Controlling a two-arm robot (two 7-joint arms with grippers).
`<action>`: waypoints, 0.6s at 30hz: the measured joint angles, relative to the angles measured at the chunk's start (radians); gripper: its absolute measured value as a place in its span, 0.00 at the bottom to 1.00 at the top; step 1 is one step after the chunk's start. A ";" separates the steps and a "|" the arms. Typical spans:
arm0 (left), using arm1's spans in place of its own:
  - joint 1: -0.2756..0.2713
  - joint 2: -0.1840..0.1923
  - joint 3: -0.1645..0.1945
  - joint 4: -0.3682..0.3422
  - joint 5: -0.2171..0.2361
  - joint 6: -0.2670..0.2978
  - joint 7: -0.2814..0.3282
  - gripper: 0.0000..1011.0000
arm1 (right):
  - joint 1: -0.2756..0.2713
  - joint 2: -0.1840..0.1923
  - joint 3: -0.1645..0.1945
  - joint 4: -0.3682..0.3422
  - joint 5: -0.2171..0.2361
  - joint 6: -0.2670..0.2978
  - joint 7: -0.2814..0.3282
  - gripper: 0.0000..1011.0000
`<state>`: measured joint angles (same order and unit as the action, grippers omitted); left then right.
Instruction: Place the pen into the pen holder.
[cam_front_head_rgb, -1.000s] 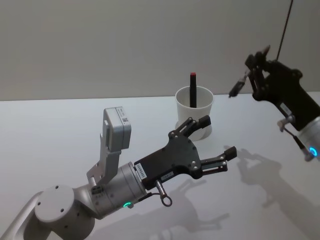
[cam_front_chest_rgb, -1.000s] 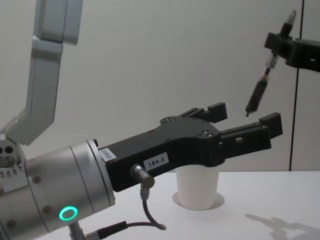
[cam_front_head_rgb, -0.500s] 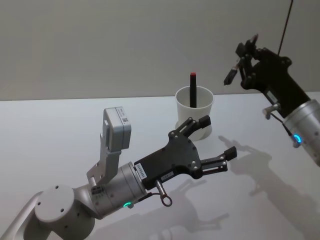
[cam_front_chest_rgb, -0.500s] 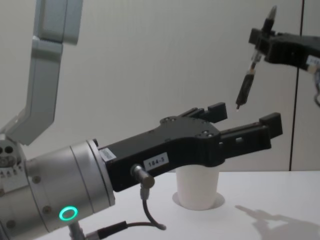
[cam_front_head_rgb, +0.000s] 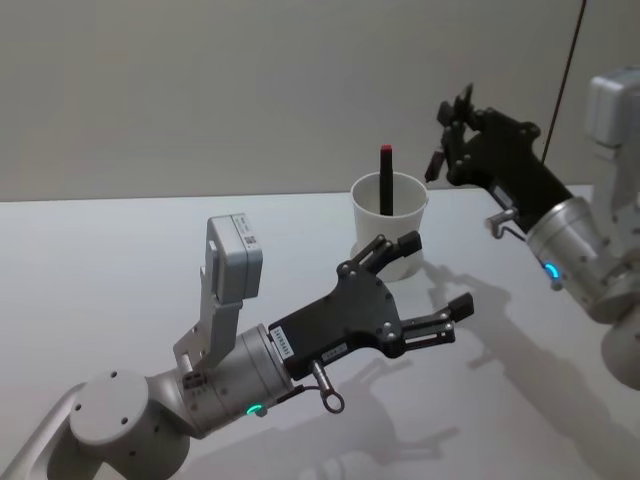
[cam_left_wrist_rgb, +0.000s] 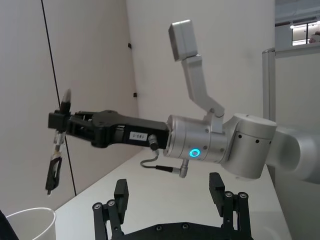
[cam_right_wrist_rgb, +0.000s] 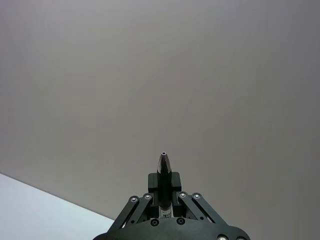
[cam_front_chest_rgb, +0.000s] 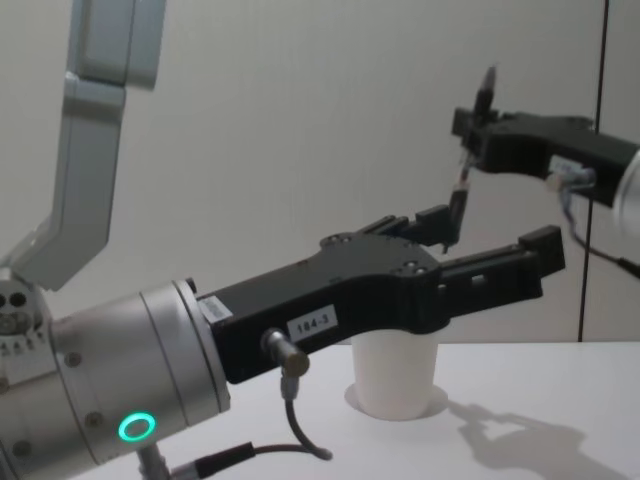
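The white paper cup pen holder (cam_front_head_rgb: 389, 228) stands on the table, and a black pen with a red top (cam_front_head_rgb: 385, 178) rests inside it. My right gripper (cam_front_head_rgb: 450, 135) is shut on a dark pen (cam_front_head_rgb: 434, 163), held nearly upright in the air just right of and above the cup's rim. From the chest view the pen (cam_front_chest_rgb: 459, 205) hangs below the right gripper (cam_front_chest_rgb: 476, 128), above the cup (cam_front_chest_rgb: 395, 382). My left gripper (cam_front_head_rgb: 436, 272) hovers open and empty in front of the cup. The left wrist view shows the held pen (cam_left_wrist_rgb: 52, 170) above the cup (cam_left_wrist_rgb: 30, 225).
The white table (cam_front_head_rgb: 120, 260) spreads out on all sides of the cup. A plain wall stands close behind, with a thin dark seam running down at the right. My left forearm (cam_front_head_rgb: 230, 370) reaches across the near middle of the table.
My right gripper has carried the pen leftward and a little lower, from the far right to just beside the cup's rim. The left arm has stayed still.
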<state>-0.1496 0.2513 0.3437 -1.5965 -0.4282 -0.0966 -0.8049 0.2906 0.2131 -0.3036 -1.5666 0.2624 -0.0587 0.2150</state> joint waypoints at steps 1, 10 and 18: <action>0.000 0.000 0.000 0.000 0.000 0.000 0.000 0.99 | 0.004 -0.003 -0.002 0.007 -0.002 0.000 0.002 0.12; 0.000 0.000 0.000 0.000 0.000 0.000 0.000 0.99 | 0.052 -0.042 -0.015 0.092 -0.018 0.004 0.026 0.12; 0.000 0.000 0.000 0.000 0.000 0.000 0.000 0.99 | 0.087 -0.070 -0.024 0.157 -0.011 0.017 0.048 0.12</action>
<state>-0.1496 0.2513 0.3437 -1.5965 -0.4282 -0.0966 -0.8049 0.3779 0.1433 -0.3271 -1.4094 0.2517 -0.0413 0.2630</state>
